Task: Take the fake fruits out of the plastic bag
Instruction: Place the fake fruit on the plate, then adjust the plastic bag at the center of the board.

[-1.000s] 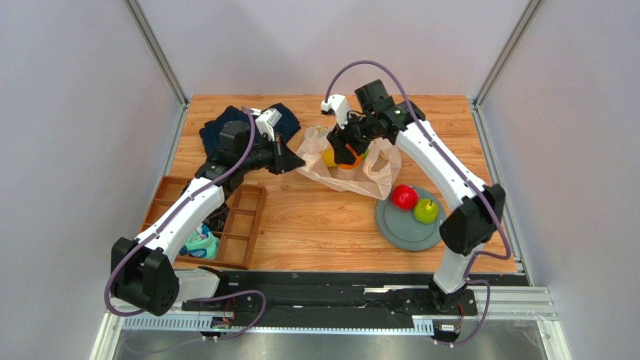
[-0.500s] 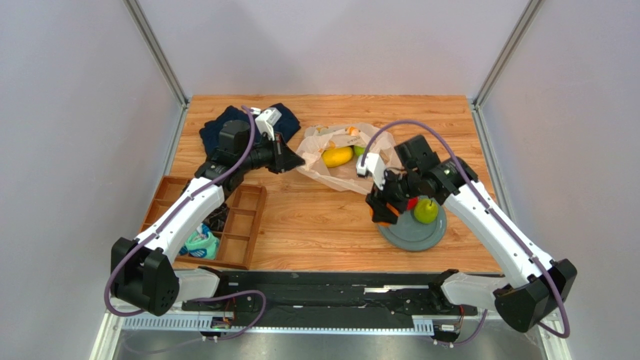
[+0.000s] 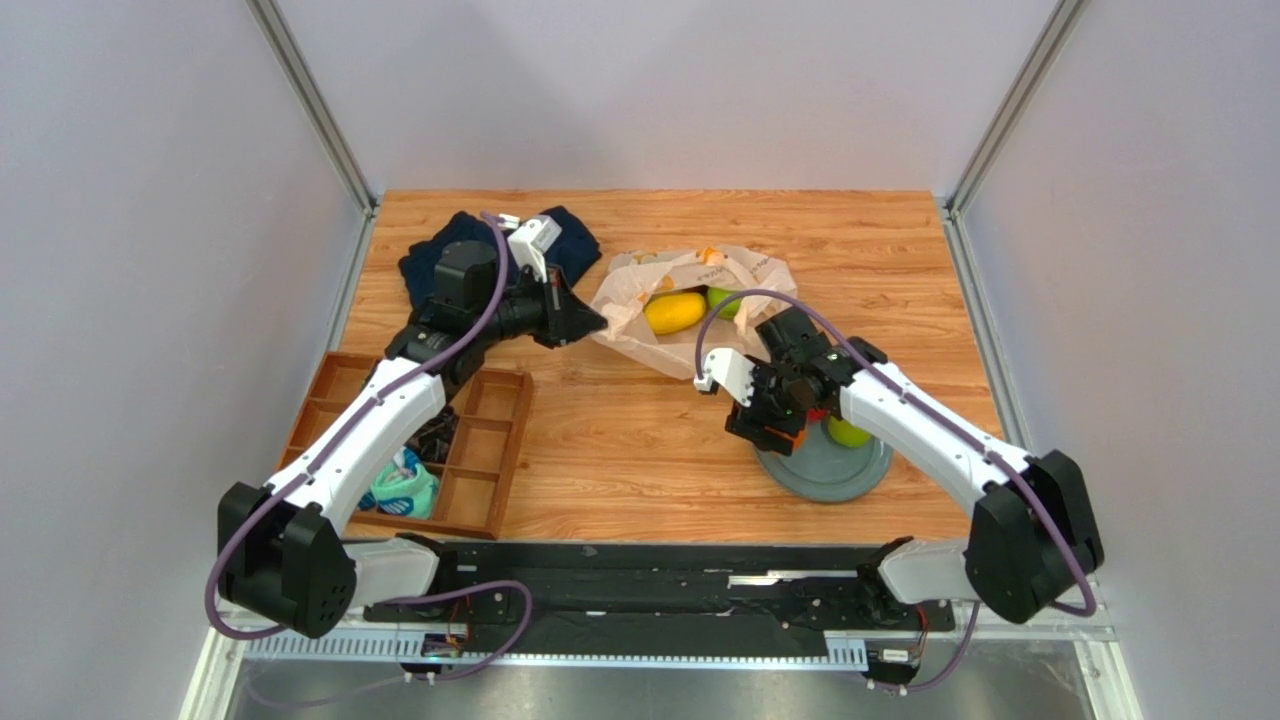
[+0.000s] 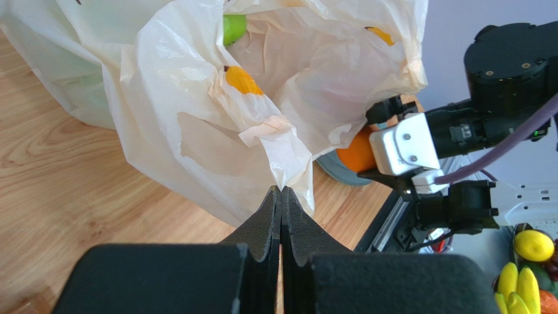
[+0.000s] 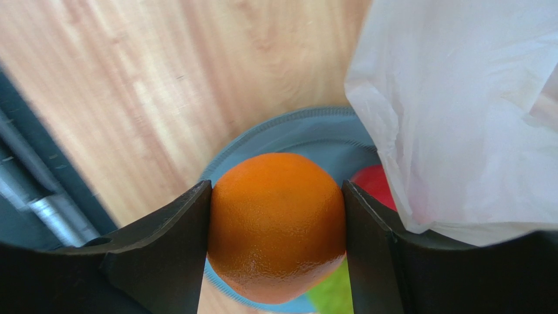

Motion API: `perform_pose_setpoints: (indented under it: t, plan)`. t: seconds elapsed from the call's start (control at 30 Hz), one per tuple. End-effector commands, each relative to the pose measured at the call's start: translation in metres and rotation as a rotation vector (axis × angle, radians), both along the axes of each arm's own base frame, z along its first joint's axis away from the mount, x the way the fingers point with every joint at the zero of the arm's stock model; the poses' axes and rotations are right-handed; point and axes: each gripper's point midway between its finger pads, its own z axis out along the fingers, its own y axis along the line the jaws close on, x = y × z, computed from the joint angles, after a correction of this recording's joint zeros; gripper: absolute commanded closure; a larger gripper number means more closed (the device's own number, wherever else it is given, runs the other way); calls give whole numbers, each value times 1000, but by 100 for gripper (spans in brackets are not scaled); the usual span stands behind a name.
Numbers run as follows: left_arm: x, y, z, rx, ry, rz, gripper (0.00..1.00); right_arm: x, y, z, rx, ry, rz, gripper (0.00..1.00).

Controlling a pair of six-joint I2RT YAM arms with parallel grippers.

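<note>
The plastic bag point(image 3: 649, 338) lies crumpled at the back middle of the table, and my left gripper point(image 4: 281, 191) is shut on a pinch of its edge. A yellow mango-like fruit point(image 3: 675, 312) and a green apple point(image 3: 726, 302) show in its open mouth. My right gripper point(image 5: 277, 190) is shut on an orange point(image 5: 278, 226), holding it just over the near-left part of a grey-blue plate point(image 5: 281, 134). On that plate sit a red apple point(image 5: 372, 186) and a second green apple point(image 3: 848, 434). In the top view the right gripper point(image 3: 774, 428) hides the red apple.
A wooden compartment tray point(image 3: 496, 435) stands at the near left, with rolled teal socks point(image 3: 403, 483) in it. A dark navy cloth point(image 3: 443, 248) lies at the back left behind the left arm. Metal frame posts and grey walls bound the table.
The right arm has come out of the bag with the orange and swung toward the near right, ending over the plate. The left gripper has kept its hold on the bag.
</note>
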Motion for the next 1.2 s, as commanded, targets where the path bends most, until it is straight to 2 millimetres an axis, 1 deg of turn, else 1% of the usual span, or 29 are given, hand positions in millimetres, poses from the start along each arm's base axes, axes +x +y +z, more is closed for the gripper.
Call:
perform_pose_setpoints:
  t: [0.0, 0.03, 0.1, 0.13, 0.23, 0.27, 0.33, 0.37, 0.47, 0.57, 0.6, 0.63, 0.67, 0.7, 0.73, 0.77, 0.8, 0.83, 0.87, 0.9, 0.93, 0.97, 1.0, 1.03, 1.07, 1.1, 1.13, 1.17]
  plan:
    - [-1, 8, 7, 8, -47, 8, 100, 49, 6, 0, -50, -174, 32, 55]
    - [-2, 9, 7, 10, -48, 9, 100, 53, 4, -7, -72, -172, 32, 55]
    - [-1, 10, 7, 9, -49, 12, 100, 59, 0, -13, -105, -179, 28, 51]
    - [0, 11, 8, 8, -50, 13, 100, 60, -1, -20, -121, -164, 33, 49]
    - [0, 12, 7, 9, -50, 16, 100, 60, -1, -26, -135, -148, 22, 39]
    - [1, 13, 7, 9, -50, 18, 100, 61, -1, -27, -135, -146, 18, 33]
    - [0, 13, 7, 9, -50, 16, 100, 62, -1, -25, -132, -150, 9, 27]
    - [0, 13, 7, 9, -52, 16, 100, 61, 0, -23, -128, -149, 7, 16]
    - [0, 13, 5, 6, -44, 16, 100, 59, 2, -14, -112, -139, 6, 0]
    - [-1, 12, 5, 1, -39, 14, 100, 52, 7, 5, -73, -124, 12, 0]
    - [-1, 12, 6, -1, -42, 13, 100, 42, 9, 13, -48, -92, 16, 0]
    - [-1, 12, 5, 1, -43, 13, 100, 43, 15, 30, -16, -106, 19, 0]
    - [-1, 12, 6, 0, -45, 13, 100, 39, 18, 41, 11, -98, 22, 0]
    - [-2, 12, 7, 0, -50, 13, 100, 23, 22, 50, 44, -42, 41, 0]
    - [-2, 12, 8, -2, -56, 13, 100, 22, 29, 79, 105, -72, 57, 0]
    - [-3, 13, 8, -2, -54, 12, 100, 14, 34, 91, 143, -57, 73, 0]
    - [-4, 13, 8, -5, -57, 11, 100, -2, 42, 102, 205, 2, 80, 0]
    - [-4, 12, 8, -8, -58, 10, 100, -6, 47, 115, 244, 6, 83, 0]
    - [-6, 12, 9, -13, -61, 2, 100, -6, 53, 134, 292, -8, 84, 0]
    - [-7, 12, 9, -16, -62, -1, 100, -7, 62, 145, 343, -1, 84, 0]
    - [-8, 11, 11, -19, -68, -4, 100, -4, 67, 148, 366, 19, 44, 0]
    - [-10, 11, 11, -21, -70, -11, 100, 2, 74, 160, 399, 5, 25, 2]
    - [-12, 12, 12, -19, -76, -16, 100, 11, 81, 164, 423, -6, 9, 5]
    - [-14, 12, 13, -18, -79, -20, 100, 16, 86, 167, 440, 7, -26, 8]
    - [-16, 12, 13, -16, -81, -24, 100, 27, 92, 165, 442, 14, -40, 16]
    - [-20, 14, 14, -9, -87, -32, 100, 37, 98, 166, 456, -11, -47, 21]
    - [-23, 14, 14, -7, -90, -42, 100, 45, 101, 162, 450, -26, -57, 29]
    - [-28, 13, 14, -8, -94, -61, 100, 63, 102, 153, 421, -73, -80, 32]
